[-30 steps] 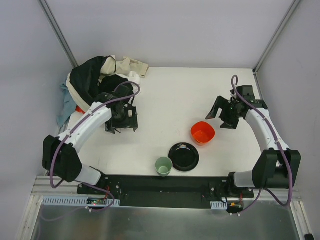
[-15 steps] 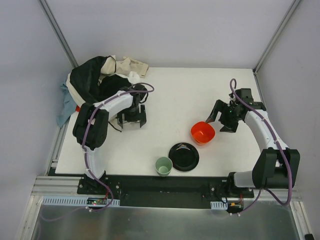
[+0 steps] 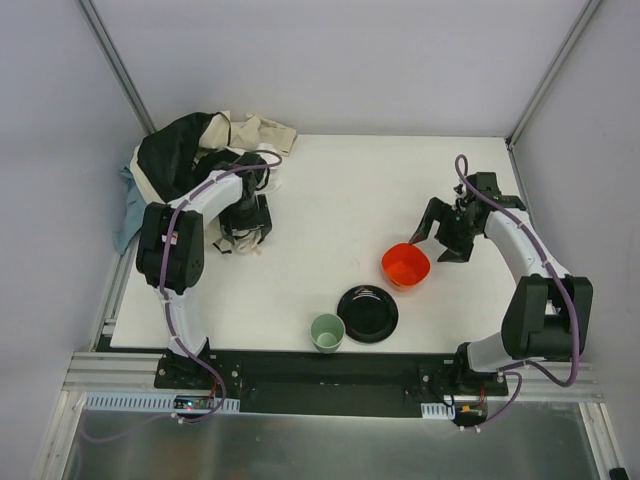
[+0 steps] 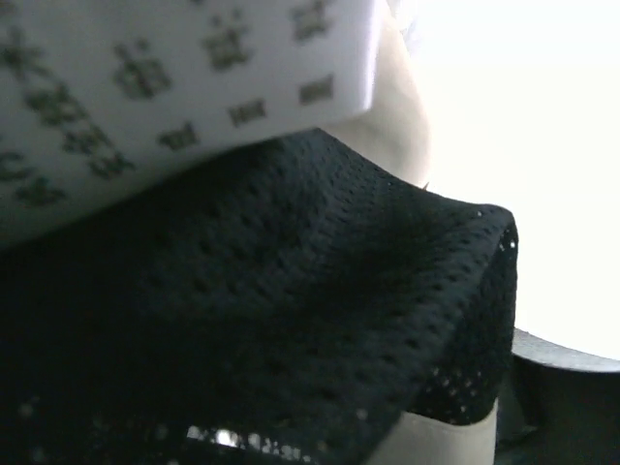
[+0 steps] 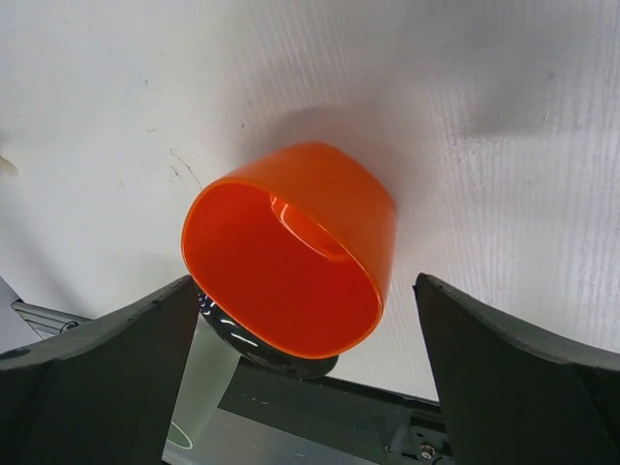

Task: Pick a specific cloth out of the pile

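The pile point(image 3: 185, 160) lies at the table's far left corner: a large black fabric with cream trim, beige and white pieces, and a teal one hanging off the left edge. The orange-red cloth does not show in any view. My left gripper point(image 3: 244, 238) is at the pile's right edge, fingers apart in the top view. Its wrist view is filled by black mesh fabric point(image 4: 291, 320) under a white patterned fabric point(image 4: 145, 77), and only one of its fingers shows there. My right gripper point(image 3: 441, 238) point(image 5: 305, 286) is open and empty, just above and right of the rigid orange bowl point(image 3: 405, 265) point(image 5: 291, 252).
A black plate point(image 3: 367, 313) and a pale green cup point(image 3: 327, 331) stand near the front edge, left of the bowl. Both show behind the bowl in the right wrist view. Metal frame posts rise at the far corners.
My left arm has swung in towards the pile, and its gripper has moved down to the pile's edge. The right gripper has shifted only slightly.
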You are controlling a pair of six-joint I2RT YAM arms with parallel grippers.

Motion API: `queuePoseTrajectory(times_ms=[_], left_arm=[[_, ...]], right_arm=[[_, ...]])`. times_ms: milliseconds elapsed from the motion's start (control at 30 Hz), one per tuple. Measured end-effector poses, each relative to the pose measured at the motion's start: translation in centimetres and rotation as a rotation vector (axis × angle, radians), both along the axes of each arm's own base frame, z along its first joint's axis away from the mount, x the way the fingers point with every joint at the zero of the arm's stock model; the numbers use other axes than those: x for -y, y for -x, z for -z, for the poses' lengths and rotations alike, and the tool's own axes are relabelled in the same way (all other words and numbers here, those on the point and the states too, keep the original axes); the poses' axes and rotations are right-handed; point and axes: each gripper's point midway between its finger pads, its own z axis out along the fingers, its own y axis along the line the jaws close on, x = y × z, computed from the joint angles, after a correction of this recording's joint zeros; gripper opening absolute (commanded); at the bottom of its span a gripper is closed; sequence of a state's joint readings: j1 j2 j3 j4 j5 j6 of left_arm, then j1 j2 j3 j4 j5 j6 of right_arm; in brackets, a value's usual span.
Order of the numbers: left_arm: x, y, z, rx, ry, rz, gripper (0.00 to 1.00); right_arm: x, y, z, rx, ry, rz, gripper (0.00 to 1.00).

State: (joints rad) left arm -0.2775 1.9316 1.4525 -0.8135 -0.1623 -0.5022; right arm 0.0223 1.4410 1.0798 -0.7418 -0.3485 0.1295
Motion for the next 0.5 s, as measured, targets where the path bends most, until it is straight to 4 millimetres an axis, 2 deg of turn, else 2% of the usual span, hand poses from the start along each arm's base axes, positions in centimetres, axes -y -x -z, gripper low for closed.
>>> queuePoseTrajectory(times_ms=[200, 300, 367, 500], left_arm=[[0.1, -0.1, 0.8, -0.022, 0.020, 0.021, 0.21], [0.3, -0.1, 1.2, -0.032, 0.032, 0.034, 0.06], [0.5, -0.1, 1.2, -0.035, 0.043, 0.046, 0.00], [0.9, -0.2, 0.6, -0.027, 0.068, 0.086, 0.00]], right_arm=[[0.0, -1.8, -0.5, 0.001, 0.003, -0.009, 0.96], [0.0, -2.6, -1.3, 0.015, 0.005, -0.017, 0.96], [0.0, -3.1, -1.7, 0.027, 0.008, -0.024, 0.96], [0.1, -2.9, -1.8, 0.023, 0.013, -0.035, 0.96]])
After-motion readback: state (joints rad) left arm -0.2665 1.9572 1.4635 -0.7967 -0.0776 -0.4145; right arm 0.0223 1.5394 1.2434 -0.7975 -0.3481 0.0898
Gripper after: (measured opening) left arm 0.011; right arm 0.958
